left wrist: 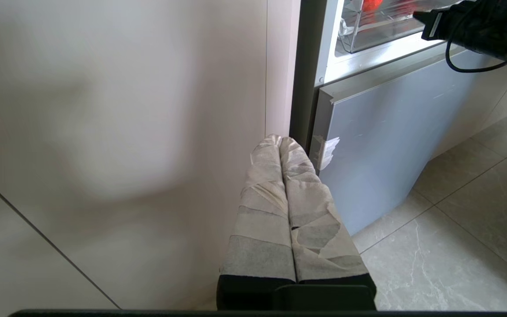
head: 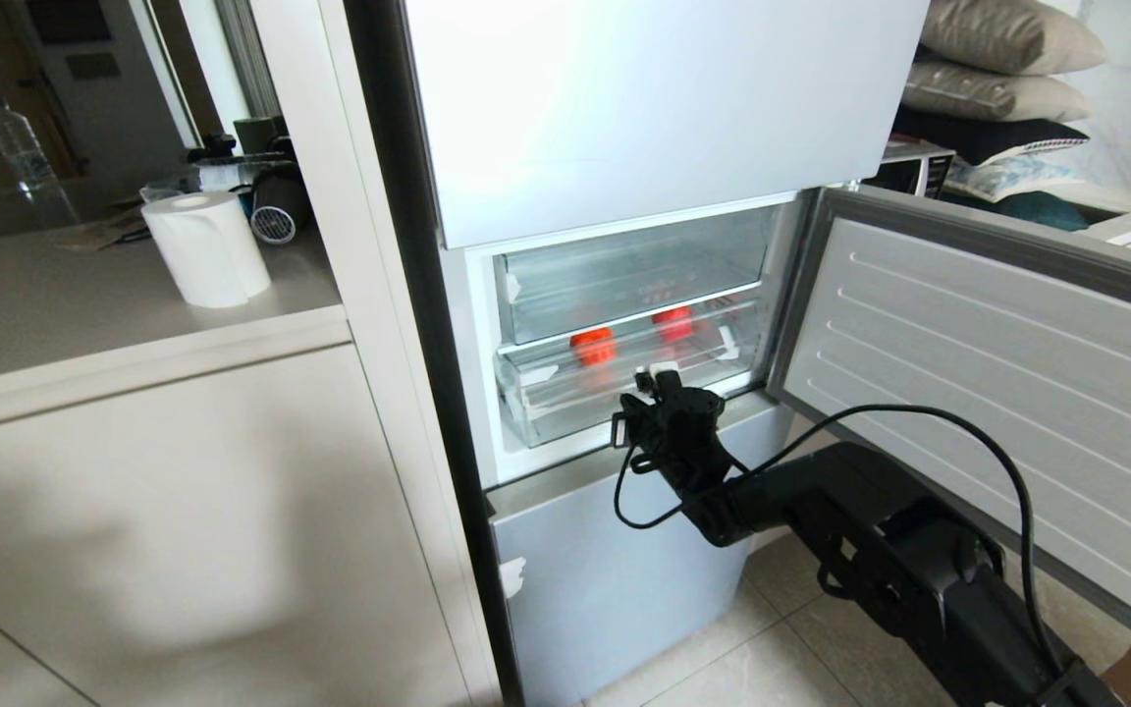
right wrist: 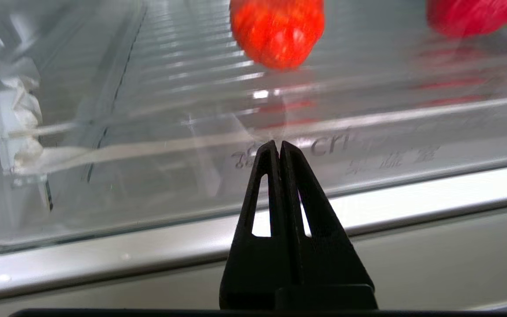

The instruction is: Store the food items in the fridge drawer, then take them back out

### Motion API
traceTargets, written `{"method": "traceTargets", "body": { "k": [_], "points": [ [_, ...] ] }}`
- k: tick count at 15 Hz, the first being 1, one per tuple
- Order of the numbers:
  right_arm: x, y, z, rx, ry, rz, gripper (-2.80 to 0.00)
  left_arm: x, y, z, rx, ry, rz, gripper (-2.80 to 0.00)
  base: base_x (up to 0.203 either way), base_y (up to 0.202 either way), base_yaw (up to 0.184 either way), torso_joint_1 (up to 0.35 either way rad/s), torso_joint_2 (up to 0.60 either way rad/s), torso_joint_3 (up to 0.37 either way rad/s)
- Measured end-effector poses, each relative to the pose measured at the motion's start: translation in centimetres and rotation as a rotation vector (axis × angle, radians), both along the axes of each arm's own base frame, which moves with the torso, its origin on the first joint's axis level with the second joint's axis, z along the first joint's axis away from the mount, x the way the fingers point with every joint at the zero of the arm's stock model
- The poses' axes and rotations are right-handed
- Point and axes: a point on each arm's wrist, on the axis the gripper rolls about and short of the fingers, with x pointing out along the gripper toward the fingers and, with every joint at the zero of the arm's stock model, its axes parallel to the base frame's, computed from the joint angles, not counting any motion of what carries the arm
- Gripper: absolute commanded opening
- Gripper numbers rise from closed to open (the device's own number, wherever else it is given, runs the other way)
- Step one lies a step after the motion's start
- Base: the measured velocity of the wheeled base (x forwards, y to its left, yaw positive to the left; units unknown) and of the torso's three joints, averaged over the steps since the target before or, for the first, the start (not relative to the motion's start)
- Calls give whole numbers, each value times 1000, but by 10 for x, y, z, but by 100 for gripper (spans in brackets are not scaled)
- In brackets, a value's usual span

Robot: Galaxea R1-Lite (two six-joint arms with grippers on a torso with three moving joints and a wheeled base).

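The fridge drawer [head: 624, 383] is a clear plastic bin in the open middle part of the fridge. Two red fruits sit inside it. One red fruit [head: 592, 346] is near the middle and the other red fruit [head: 673, 322] is farther back and to the right. Both look blurry through the plastic, so it is hard to say what kind of fruit they are. In the right wrist view the tops of both fruits are cut off by the edge of the picture.

The right claw [head: 657, 376] is right in front of the drawer's see-through front wall. Its two black fingers [right wrist: 264, 176] are pressed tight together and hold nothing. The tips are very near the wall, but it is hard to tell if they touch it. There is faint writing on the wall that is too pale to read.

The left claw [left wrist: 279, 143] hangs low beside the white cupboard [left wrist: 117, 132], near the grey bottom fridge door [left wrist: 381, 145]. Its taped fingers are closed together with nothing between them.

The fridge door [head: 997, 393] stands open on the right, and its far edge is cut off. A paper roll [head: 204, 245] stands on the surface [head: 84, 304] to the left. Scraps of white tape [head: 538, 375] stick to the drawer's corner.
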Motion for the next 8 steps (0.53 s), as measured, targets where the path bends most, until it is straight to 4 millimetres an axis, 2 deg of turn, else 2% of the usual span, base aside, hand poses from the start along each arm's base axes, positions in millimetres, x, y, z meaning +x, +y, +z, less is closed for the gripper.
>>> {"method": "traceTargets", "body": {
  "k": [4,8],
  "points": [
    [0,-1,8,-20,-108,-22,-280,0,0,0,0,0,0,-280,0,0,0,0,0,0],
    [1,-7,35,8,-153,-52,-280,0,0,0,0,0,0,-280,0,0,0,0,0,0]
  ]
}}
